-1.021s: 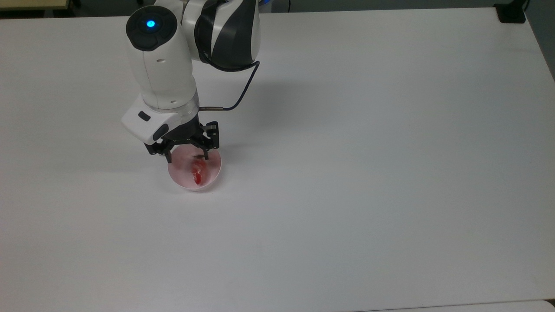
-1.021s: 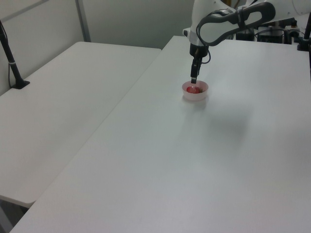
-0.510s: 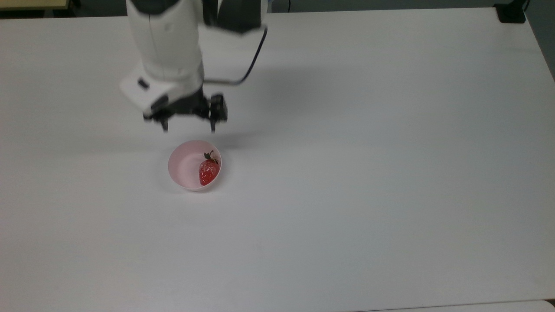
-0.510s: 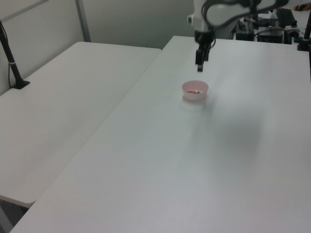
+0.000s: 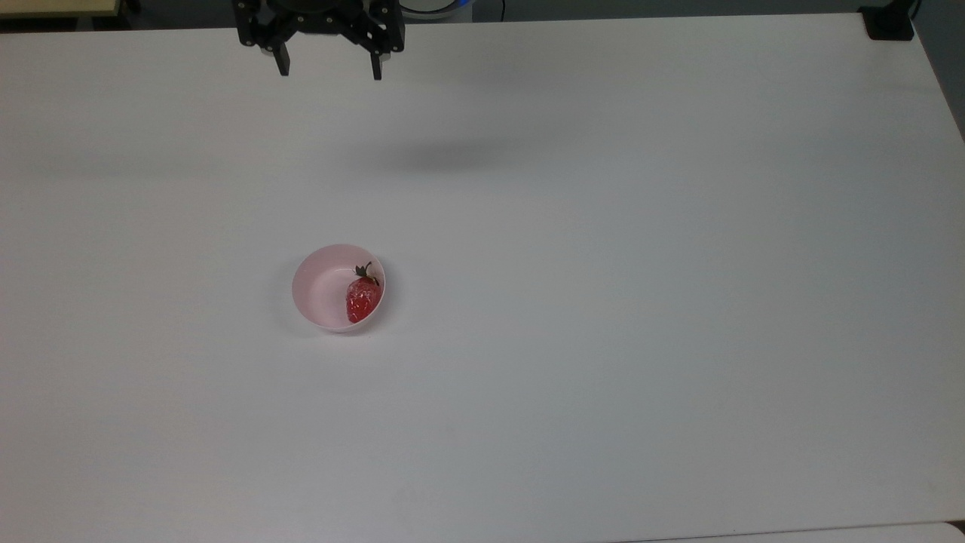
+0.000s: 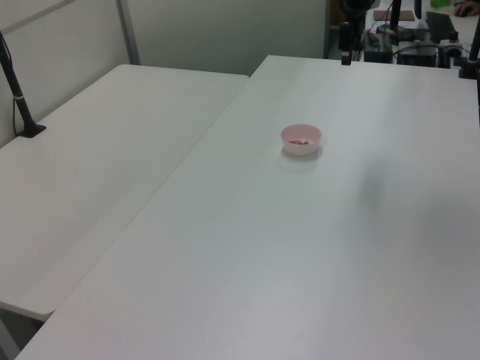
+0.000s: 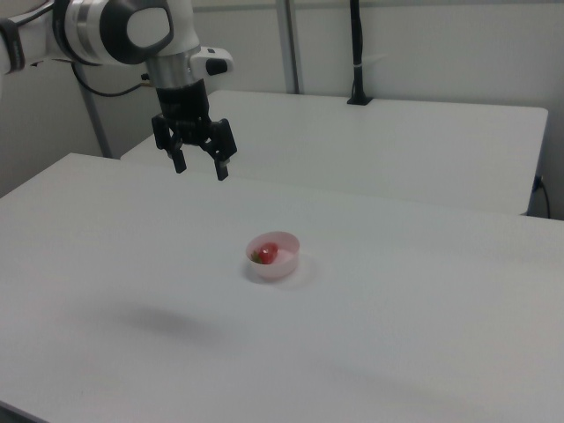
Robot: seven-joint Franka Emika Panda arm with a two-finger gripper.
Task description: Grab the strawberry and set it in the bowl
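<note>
The red strawberry (image 5: 362, 297) with its dark green cap lies inside the pale pink bowl (image 5: 317, 290), against the wall on the top view's right. The right view shows the strawberry (image 7: 268, 253) in the bowl (image 7: 286, 262) too, and the left view shows the bowl (image 6: 301, 145) mid-table. My gripper (image 5: 329, 68) hangs open and empty high above the table, far from the bowl at the top view's upper edge. In the right view the gripper (image 7: 200, 167) is up and to the left of the bowl.
The bowl stands on a wide white table (image 5: 603, 302). A second white table (image 6: 97, 165) adjoins it on the left view's left, with a black post (image 6: 16, 90) on it. Cables and equipment (image 6: 420, 45) sit past the far edge.
The gripper has risen from just over the bowl and pulled well away toward the top view's upper edge, staying open. The strawberry has settled still in the bowl.
</note>
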